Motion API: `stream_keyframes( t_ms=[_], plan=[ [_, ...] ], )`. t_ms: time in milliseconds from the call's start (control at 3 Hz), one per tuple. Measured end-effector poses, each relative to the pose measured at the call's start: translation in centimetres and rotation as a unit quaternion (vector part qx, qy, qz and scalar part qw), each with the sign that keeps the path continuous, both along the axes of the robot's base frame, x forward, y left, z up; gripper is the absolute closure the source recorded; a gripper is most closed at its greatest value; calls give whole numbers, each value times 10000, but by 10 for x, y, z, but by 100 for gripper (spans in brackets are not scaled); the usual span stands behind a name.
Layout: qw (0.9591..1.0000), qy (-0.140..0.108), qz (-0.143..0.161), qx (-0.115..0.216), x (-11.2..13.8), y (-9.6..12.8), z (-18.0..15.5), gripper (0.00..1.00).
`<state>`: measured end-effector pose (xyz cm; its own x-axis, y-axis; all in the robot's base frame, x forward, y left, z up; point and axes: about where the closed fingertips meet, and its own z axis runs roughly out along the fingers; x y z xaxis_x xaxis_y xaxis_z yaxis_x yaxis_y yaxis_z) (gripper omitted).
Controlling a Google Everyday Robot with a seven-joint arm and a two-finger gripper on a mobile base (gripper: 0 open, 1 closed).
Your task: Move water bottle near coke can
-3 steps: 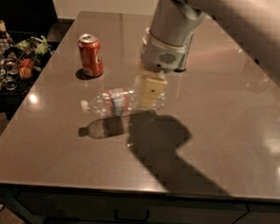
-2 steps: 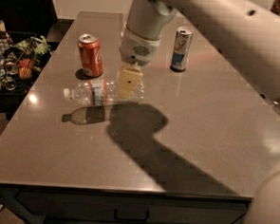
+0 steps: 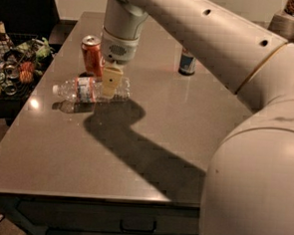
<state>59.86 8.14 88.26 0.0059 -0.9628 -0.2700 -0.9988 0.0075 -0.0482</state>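
Gripper (image 3: 111,83) of mine, upper left of frame, opens above the water bottle (image 3: 84,89).
It lies sideways, cap pointing left, just below the coke can (image 3: 92,55).

The gripper (image 3: 111,89) has matt cream plastic fingers (image 3: 111,80) under a smooth pale-grey plastic wrist housing (image 3: 121,35). It is opening above the clear ribbed plastic water bottle (image 3: 84,89), whose thin wall is glossy and translucent, with a printed label band and a white plastic cap left of the pincer. Just behind the pincer, the short red-orange metal coke can (image 3: 92,56) shows glossy paint and a bare silver top. Below the pincer, the grey-brown table top (image 3: 186,122) is smooth and semi-gloss, with soft reflections. Right of the pincer stands a slim silver-and-blue metal can (image 3: 187,62). The beige arm shell (image 3: 216,39) is smooth, satin plastic.
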Motion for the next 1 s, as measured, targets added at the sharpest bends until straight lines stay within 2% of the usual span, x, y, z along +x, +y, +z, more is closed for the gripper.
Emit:
stream_keyframes(
  t_ms=[333, 667, 1000],
  plan=[
    [9999, -23, -103, -70, 11, 11, -5, 52],
    [9990, 38, -445, -98, 34, 7, -13, 20],
    [9979, 50, -639, -63, 47, -1, -15, 0]
  ],
)
